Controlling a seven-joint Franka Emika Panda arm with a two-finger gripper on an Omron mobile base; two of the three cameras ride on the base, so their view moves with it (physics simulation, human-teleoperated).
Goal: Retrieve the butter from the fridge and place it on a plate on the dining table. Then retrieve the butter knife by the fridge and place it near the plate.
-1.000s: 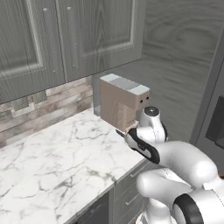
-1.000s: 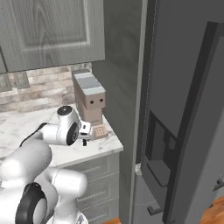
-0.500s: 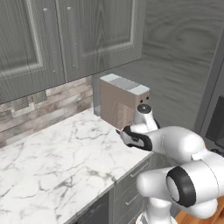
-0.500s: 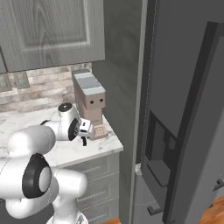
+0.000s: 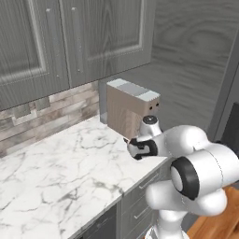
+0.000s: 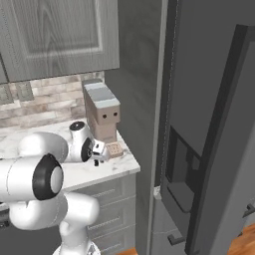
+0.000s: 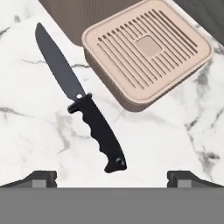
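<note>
Gripper (image 7: 112,177) jaws spread wide and empty, tips at the two lower corners of the hand view; arm folded low over the marble counter (image 5: 60,163), wrist turned down at centre frame of the left base view, beside the tan coffee machine (image 5: 128,109); right base view adds the fridge (image 6: 209,124) filling its right half; hand view alone resolves the butter knife (image 7: 78,98), black, lying flat on the marble, blade toward upper left, handle end just above and between the tips, apart from the machine's slotted drip tray (image 7: 146,50) at upper right.
</note>
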